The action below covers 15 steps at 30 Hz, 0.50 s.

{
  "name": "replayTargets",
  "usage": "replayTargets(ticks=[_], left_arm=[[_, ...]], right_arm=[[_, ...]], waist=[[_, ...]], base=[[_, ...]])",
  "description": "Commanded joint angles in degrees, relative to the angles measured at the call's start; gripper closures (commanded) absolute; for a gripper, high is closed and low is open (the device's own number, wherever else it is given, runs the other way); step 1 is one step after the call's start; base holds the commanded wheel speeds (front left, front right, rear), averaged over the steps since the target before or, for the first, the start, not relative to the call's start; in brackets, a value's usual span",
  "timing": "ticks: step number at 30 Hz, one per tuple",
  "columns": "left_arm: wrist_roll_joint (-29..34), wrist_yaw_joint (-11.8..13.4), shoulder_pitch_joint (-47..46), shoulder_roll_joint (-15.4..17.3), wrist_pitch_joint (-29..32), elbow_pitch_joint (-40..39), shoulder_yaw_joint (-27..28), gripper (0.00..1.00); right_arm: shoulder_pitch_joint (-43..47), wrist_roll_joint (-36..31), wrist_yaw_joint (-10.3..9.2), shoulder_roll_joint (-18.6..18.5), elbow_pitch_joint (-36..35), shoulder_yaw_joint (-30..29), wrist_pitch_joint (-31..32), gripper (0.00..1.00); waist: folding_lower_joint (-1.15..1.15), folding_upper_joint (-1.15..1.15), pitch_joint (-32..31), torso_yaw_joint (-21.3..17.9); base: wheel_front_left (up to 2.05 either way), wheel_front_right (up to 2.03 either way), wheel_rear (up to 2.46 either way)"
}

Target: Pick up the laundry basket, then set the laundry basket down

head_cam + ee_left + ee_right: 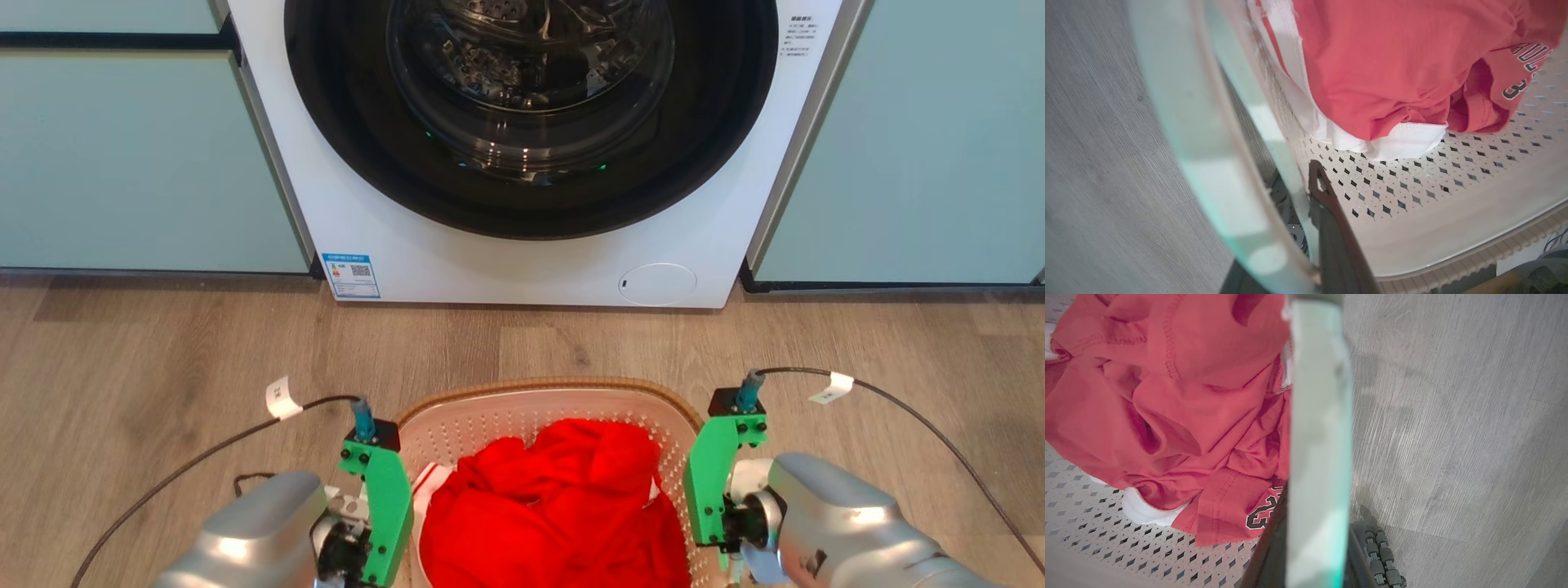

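Observation:
The laundry basket (535,385), white and perforated with a brown woven rim, sits low in the head view between my two arms. Red clothing (563,506) with white trim is heaped inside it. My left gripper (1300,192) is shut on the basket's pale left handle (1208,155), with one dark finger (1327,216) inside the perforated wall. My right gripper (1318,514) is shut on the right handle (1318,437), with a dark finger on each side of it. The green wrist brackets (384,498) (710,482) flank the rim. Whether the basket touches the floor I cannot tell.
A white front-loading washer (392,237) with its dark round door stands straight ahead, between pale green cabinets (122,163) (922,147). Wood-look floor (163,351) lies between washer and basket. Black cables (204,449) loop from both wrists. A base wheel (1380,555) shows beside the right handle.

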Motion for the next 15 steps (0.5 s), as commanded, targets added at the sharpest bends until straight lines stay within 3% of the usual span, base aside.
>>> replayTargets(ticks=[1,15], left_arm=[[0.00,-0.96,-3.52,-0.69,0.08,-2.47,0.58,1.00],[0.58,-0.96,-4.17,-1.14,-1.34,-1.83,0.58,1.00]], right_arm=[[-3.33,0.23,0.42,1.46,-2.00,0.46,-1.30,1.00],[-4.12,1.12,0.42,1.46,-1.27,1.74,-3.68,1.00]], waist=[[0.00,0.00,0.00,-0.04],[0.00,0.00,1.92,-0.26]], base=[[0.00,0.00,0.00],[0.00,0.00,0.00]])
